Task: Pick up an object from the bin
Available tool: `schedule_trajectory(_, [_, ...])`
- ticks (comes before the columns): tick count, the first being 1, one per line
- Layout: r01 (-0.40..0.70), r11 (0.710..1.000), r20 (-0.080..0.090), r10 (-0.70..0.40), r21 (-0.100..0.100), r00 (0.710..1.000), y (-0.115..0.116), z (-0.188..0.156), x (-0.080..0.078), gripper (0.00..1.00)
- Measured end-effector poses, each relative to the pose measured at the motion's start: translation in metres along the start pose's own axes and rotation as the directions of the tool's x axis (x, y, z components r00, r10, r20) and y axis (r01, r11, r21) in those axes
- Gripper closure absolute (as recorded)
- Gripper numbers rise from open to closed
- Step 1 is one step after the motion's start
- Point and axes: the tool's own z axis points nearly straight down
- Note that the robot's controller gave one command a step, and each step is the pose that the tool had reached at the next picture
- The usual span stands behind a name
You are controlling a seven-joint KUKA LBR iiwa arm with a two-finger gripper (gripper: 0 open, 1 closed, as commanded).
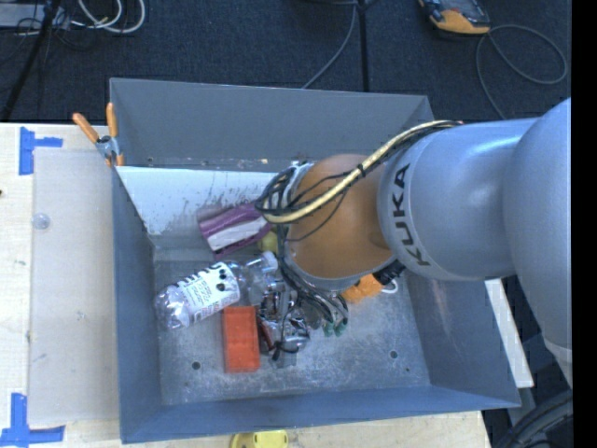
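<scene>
**Pick not yet made: jaws low beside red block**

Nothing is lifted. The jaws sit low over the floor of the bin (135, 343), toward its front edge and just beside a red-orange block (241, 337), the likely target. Whether they are apart or together cannot be told.

Behind the block lies a clear crumpled packet with a white label (201, 292). A purple package (233, 225) lies near the back wall. The packet crowds the block, so grasp and lift appear to remain.

Orange piece (369, 287) — maybe toy — half under arm (466, 203).

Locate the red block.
In the camera view, the red block lies on the bin floor, just left of the tool and nearer the front wall than the clear labelled packet.
</scene>
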Motion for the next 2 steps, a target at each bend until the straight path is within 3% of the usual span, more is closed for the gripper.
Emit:
schedule_trajectory(1, [0.035,0.999,-0.004,-0.035,0.000,0.999,0.0013,0.0062,-0.0037,0.00])
schedule_trajectory(2, [-0.007,1.000,0.000,0.007,-0.001,1.000,-0.0063,0.0080,0.0037,0.00])
